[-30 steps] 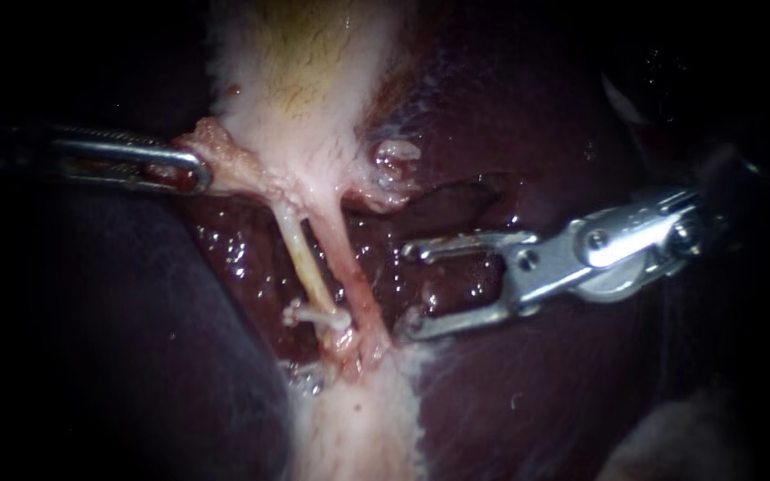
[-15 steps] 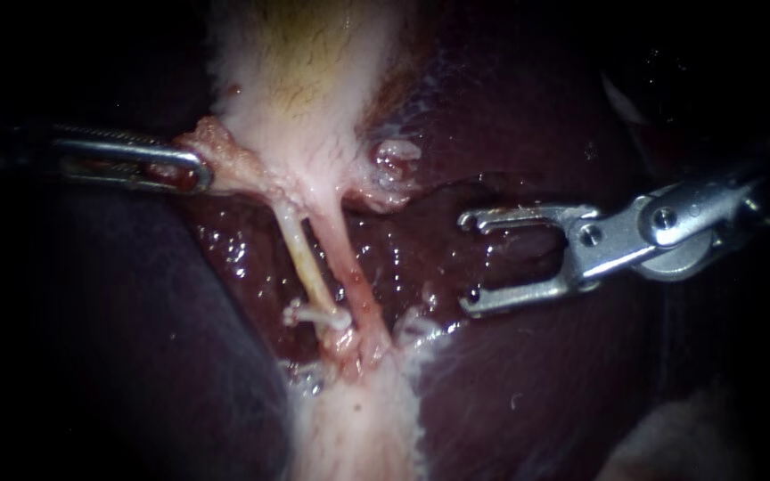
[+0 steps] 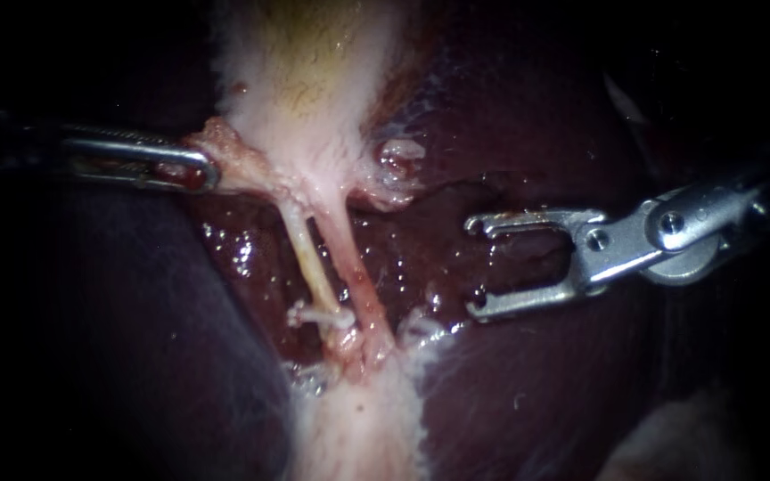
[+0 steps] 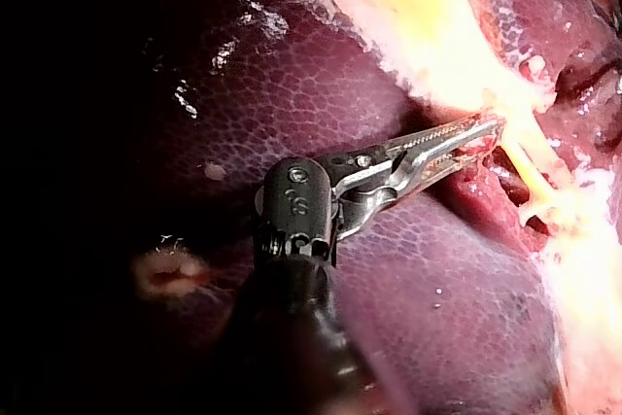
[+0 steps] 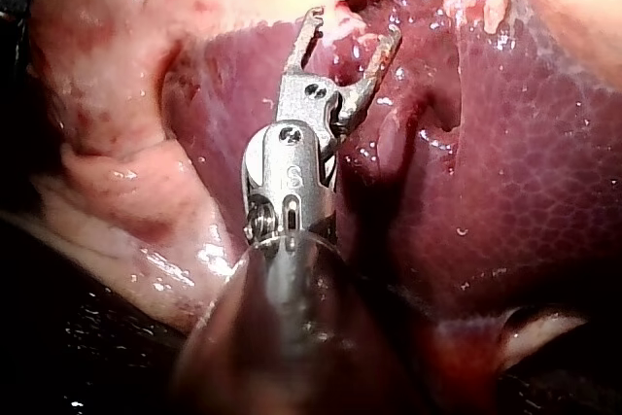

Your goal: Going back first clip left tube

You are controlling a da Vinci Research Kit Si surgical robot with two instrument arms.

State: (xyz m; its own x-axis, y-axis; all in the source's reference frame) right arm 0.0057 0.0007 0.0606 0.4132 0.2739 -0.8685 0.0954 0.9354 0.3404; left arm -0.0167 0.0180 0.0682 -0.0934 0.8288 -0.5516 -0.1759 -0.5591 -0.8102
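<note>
Dark liver [image 3: 528,383] fills the endoscope view, with the pale gallbladder [image 3: 305,80] at the top. My left instrument [image 3: 207,169] has its jaws clamped on tissue at the gallbladder's lower edge, stretching two tubes below it. The yellowish left tube [image 3: 309,258] carries a white clip [image 3: 321,313] near its lower end. My right instrument [image 3: 472,267], jaws apart and empty, hangs well to the right of the tubes. Best, I judge, to draw it straight back, clear of the liver, with the left hold steady.
</note>
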